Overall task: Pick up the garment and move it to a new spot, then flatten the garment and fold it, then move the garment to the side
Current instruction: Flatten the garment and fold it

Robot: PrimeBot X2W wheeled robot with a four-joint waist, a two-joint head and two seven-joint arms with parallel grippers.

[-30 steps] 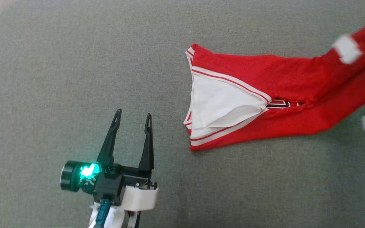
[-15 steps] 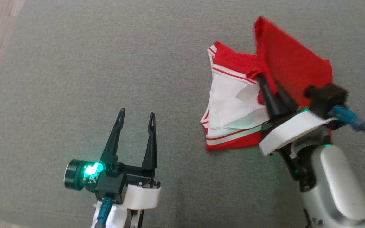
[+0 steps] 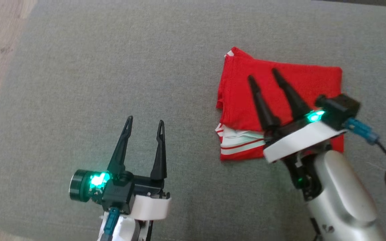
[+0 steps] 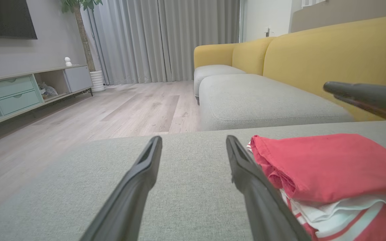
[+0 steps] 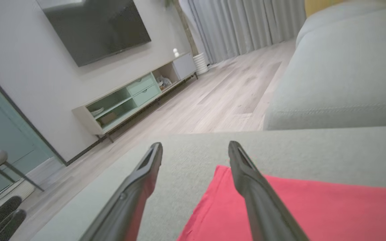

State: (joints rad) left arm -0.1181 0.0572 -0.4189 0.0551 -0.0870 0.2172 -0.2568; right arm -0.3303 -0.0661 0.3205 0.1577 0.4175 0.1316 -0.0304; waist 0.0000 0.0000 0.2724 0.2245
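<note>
Since the garment (image 3: 313, 83) lies folded on the cushion (image 3: 112, 67), the right pincer (image 3: 262, 74) stands spread over it, gripping nothing; the left pincer (image 3: 145, 119) is spread, idle, well apart.

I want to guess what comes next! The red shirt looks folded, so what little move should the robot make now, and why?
Probably lift the right gripper and move it aside, open, clear of the shirt. The shirt lies folded on the grey cushion, that gripper hangs open right above it holding nothing, and moving it aside is what remains.
</note>
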